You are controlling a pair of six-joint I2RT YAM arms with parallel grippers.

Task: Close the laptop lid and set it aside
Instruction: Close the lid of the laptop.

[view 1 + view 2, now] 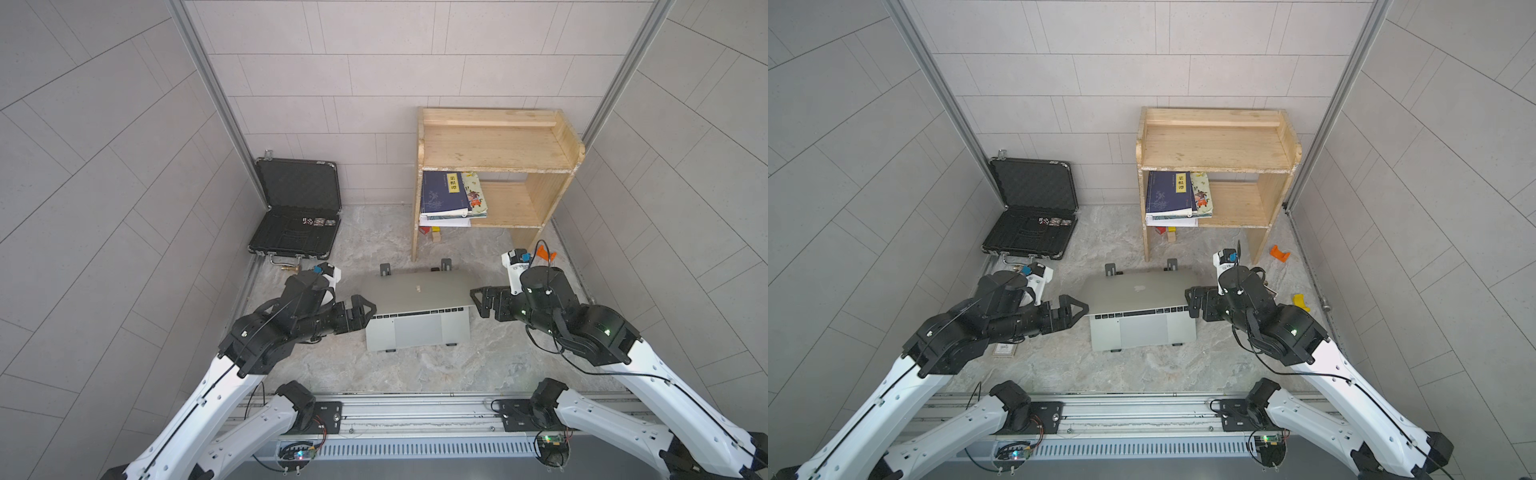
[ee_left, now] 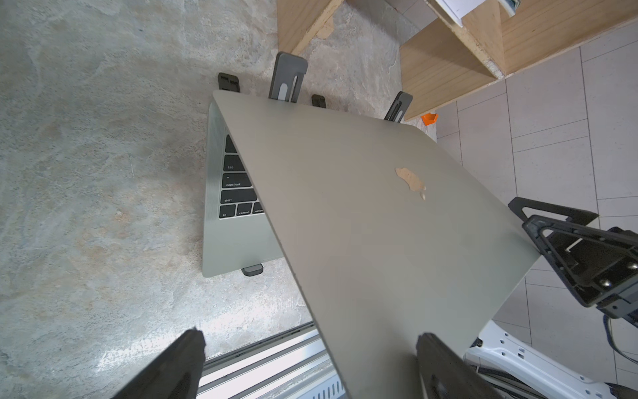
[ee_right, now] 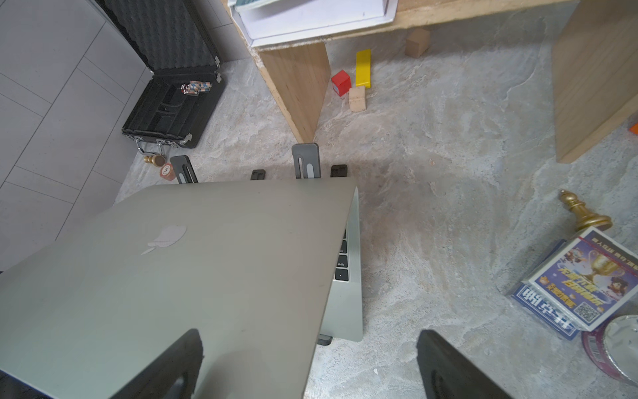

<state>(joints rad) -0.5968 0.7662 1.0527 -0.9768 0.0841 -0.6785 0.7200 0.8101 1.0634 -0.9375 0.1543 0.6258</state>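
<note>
Two tools flank the lid (image 1: 415, 291), one at each side edge. The left tool (image 1: 362, 309) and the right tool (image 1: 478, 300) both have their jaws spread wide and grip nothing. In each wrist view the lid's side edge runs between the fingers (image 2: 438, 366), with one finger over the metal back and the other out past the edge. That placement probably lets both sides be pressed down evenly, without twisting the hinge. I cannot tell whether any finger touches the metal.

The laptop (image 1: 417, 332) sits mid-table (image 1: 415, 374) on a black stand (image 1: 385, 269) whose arms stick out behind the hinge. The lid is partway down, leaning over the keyboard, so only one key row and the trackpad (image 1: 417, 330) show from above. It is matte silver with a pale apple logo (image 1: 1139, 287).
</note>
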